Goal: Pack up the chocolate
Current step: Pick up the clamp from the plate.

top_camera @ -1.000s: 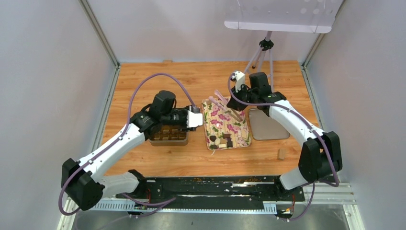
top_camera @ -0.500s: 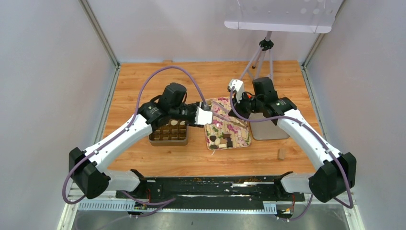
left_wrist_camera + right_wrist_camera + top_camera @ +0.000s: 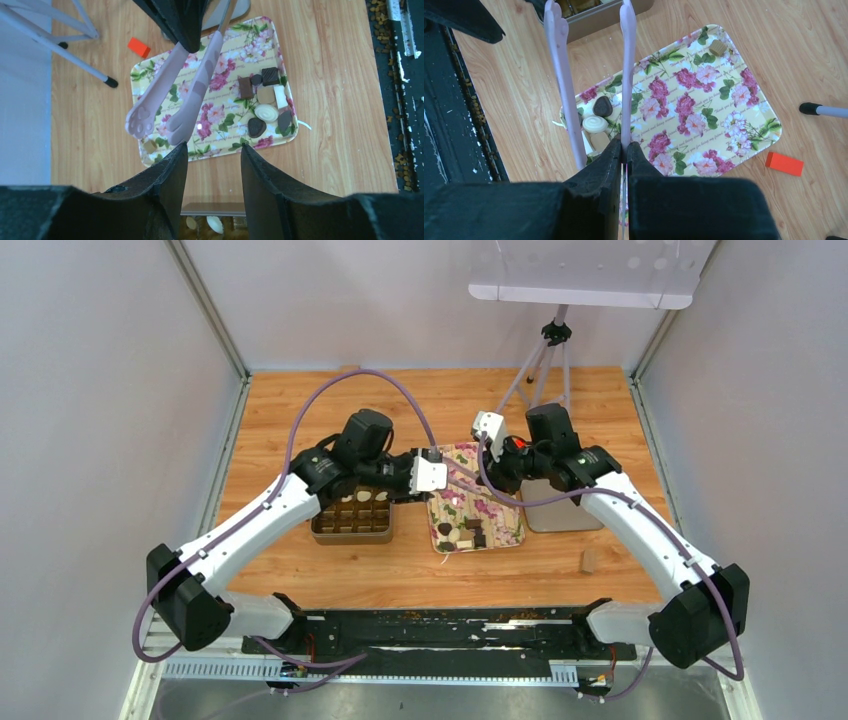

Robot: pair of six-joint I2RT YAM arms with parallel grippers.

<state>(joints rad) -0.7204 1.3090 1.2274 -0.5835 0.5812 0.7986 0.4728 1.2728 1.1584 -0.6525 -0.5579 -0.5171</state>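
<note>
The chocolate (image 3: pixel 463 532) lies as several dark, tan and cream pieces at the near end of a floral tray (image 3: pixel 497 505); the left wrist view shows the chocolate (image 3: pixel 265 100) on the tray (image 3: pixel 250 45). My right gripper (image 3: pixel 624 150) is shut on one arm of pink tongs (image 3: pixel 627 75), which reach across the tray (image 3: pixel 704 100) above the chocolate (image 3: pixel 596 122). My left gripper (image 3: pixel 212 152) is open and empty, just short of the tray's edge, its left finger close to the tongs' paw-shaped tips (image 3: pixel 150 120). From above, left gripper (image 3: pixel 438 480) and right gripper (image 3: pixel 497 472) face each other.
A brown compartment box (image 3: pixel 350 530) sits left of the tray; a few pale pieces show inside the box (image 3: pixel 215 207). A grey lid (image 3: pixel 555 508) lies right of the tray, a red block (image 3: pixel 138 47) behind it, a tan cylinder (image 3: pixel 588 560) near right, and tripod legs (image 3: pixel 530 365) behind.
My left arm has moved only slightly right, at the tray's left edge. The right gripper has turned, bringing the tongs round to point at the left gripper.
</note>
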